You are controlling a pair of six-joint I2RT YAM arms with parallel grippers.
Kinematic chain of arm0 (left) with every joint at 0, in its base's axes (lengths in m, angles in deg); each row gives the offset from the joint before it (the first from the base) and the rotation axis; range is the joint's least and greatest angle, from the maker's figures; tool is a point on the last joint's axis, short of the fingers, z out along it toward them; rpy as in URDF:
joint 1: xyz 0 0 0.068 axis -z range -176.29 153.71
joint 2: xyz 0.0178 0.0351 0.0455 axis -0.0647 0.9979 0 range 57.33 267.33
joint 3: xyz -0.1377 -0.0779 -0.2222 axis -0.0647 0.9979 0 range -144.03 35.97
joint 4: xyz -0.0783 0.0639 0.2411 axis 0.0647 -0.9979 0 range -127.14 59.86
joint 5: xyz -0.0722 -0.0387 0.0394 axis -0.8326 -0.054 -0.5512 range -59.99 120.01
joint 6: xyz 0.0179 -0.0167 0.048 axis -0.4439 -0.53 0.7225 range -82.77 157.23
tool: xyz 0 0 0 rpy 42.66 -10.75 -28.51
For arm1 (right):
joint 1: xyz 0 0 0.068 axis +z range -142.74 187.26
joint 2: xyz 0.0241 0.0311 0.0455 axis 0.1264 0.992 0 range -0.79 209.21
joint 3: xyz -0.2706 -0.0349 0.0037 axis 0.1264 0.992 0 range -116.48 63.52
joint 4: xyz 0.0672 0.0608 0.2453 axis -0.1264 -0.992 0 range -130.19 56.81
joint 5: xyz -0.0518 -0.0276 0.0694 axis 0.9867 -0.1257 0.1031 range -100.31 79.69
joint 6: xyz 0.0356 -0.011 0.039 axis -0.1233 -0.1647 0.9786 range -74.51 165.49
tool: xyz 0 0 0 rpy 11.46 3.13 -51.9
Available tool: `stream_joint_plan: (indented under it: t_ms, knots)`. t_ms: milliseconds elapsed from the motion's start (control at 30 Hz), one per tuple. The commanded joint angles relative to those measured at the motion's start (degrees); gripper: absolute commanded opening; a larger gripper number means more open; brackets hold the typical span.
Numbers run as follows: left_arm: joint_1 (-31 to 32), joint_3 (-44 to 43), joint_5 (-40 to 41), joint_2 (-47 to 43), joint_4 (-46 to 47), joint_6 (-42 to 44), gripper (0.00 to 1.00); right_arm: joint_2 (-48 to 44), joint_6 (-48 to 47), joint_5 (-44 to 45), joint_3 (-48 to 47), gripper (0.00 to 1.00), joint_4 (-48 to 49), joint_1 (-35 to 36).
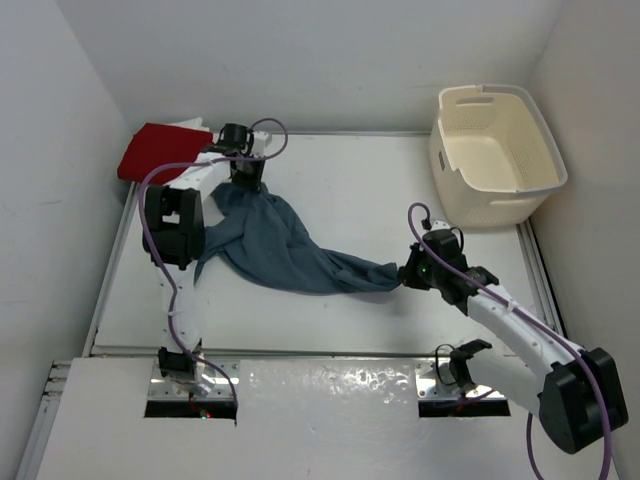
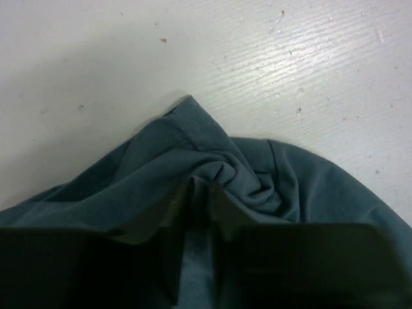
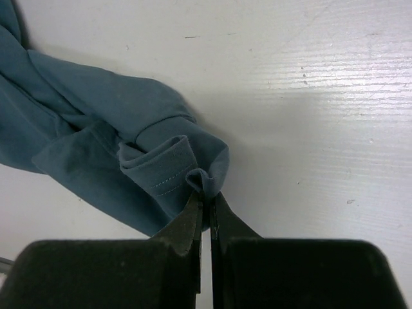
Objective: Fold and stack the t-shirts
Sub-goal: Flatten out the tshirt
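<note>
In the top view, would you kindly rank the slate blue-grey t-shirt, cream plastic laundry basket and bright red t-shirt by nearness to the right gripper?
1. Slate blue-grey t-shirt: gripped by the right gripper, centre.
2. Cream plastic laundry basket: far right corner.
3. Bright red t-shirt: far left corner.

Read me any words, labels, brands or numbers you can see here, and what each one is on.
None: no text can be read in any view. The blue-grey t-shirt, the red t-shirt, the cream basket and the table all look plain.
</note>
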Motion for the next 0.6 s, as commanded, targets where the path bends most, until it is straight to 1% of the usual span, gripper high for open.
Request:
stream_joint_plan:
  t_ms: [0,67,133,267,333,367,433,467,500,533,567]
  knots:
    - [1.3,1.1,-1.2,-1.1,1.5,0.8,0.11,-1.1,-0.8,1.5,-1.0,0.00,-0.4,0.0]
    - [1.5,0.9,-1.2,-1.8,2.1,0.6,0.00,-1.8,-0.6,1.9,-0.9,0.00,-0.6,0.0]
    - [1.5,0.8,-1.2,-2.7,1.9,0.9,0.00,-2.1,-0.5,2.1,-0.9,0.00,-0.7,0.0]
    - [1.2,-3.1,-0.4,-5.8,0.2,1.8,0.00,-1.8,-0.8,3.2,-2.6,0.00,-0.3,-0.1]
    - [0.5,-5.2,-0.5,-8.7,-0.4,2.0,0.00,-0.7,-2.3,3.7,-7.1,0.00,-0.6,-1.7]
    - [0.2,-8.8,-0.7,-9.5,-1.2,2.1,0.00,0.9,-2.7,3.4,-11.5,0.00,-1.0,-4.2]
    - [-1.0,-13.7,-1.8,-11.2,-3.9,2.5,0.00,2.3,-4.3,2.3,-16.7,0.00,-1.8,-7.1]
    - [-1.8,-19.1,-2.4,-11.7,-4.9,3.0,0.00,3.9,-5.2,1.8,-22.5,0.00,-1.8,-9.8]
    - [-2.3,-21.9,-4.2,-12.5,-6.3,3.2,0.00,4.8,-6.8,0.9,-25.6,0.00,-1.9,-11.0]
    - [-2.7,-26.8,-5.0,-12.8,-6.9,3.6,0.00,6.0,-7.7,0.5,-29.1,0.00,-2.4,-12.0]
    - [-3.1,-28.7,-5.2,-13.4,-7.4,4.2,0.00,8.2,-8.6,0.0,-36.2,0.00,-2.8,-13.7]
